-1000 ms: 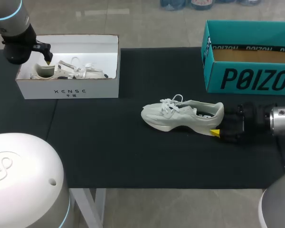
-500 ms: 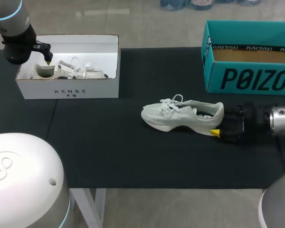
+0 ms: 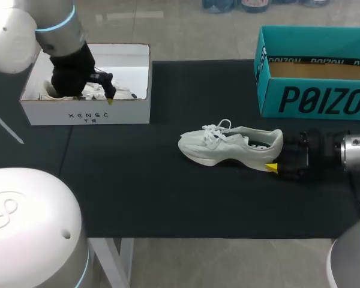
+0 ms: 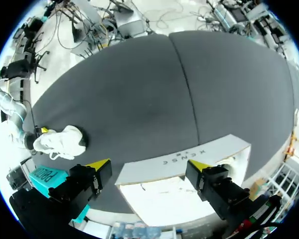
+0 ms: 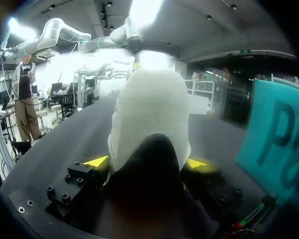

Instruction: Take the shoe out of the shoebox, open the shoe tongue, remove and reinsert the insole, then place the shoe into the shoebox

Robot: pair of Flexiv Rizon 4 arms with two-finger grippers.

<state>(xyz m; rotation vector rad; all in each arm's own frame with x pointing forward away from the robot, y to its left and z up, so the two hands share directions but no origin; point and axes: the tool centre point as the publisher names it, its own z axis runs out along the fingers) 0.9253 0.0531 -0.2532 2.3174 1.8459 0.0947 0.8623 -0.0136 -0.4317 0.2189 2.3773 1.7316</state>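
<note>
A white shoe (image 3: pixel 228 146) lies on its sole in the middle of the black table, toe to the left. My right gripper (image 3: pixel 277 156) is at its heel; in the right wrist view the heel (image 5: pixel 149 114) fills the gap and both yellow tips touch it, so my right gripper (image 5: pixel 145 162) is shut on the shoe. My left gripper (image 3: pixel 108 96) hangs over the front right part of the white shoebox (image 3: pixel 84 114), open and empty. A second white shoe (image 3: pixel 96 90) lies in that box, partly hidden by the arm. The left wrist view shows the left gripper (image 4: pixel 145 167) above the shoebox's front wall (image 4: pixel 184 160).
An open teal box (image 3: pixel 318 99) stands at the back right, close to my right arm. Black mat stretches between the white shoebox and the shoe on the table (image 4: pixel 60 142).
My left arm has swung from the shoebox's back left corner toward its front right, with the gripper staying open. The right arm and the shoe have not moved.
</note>
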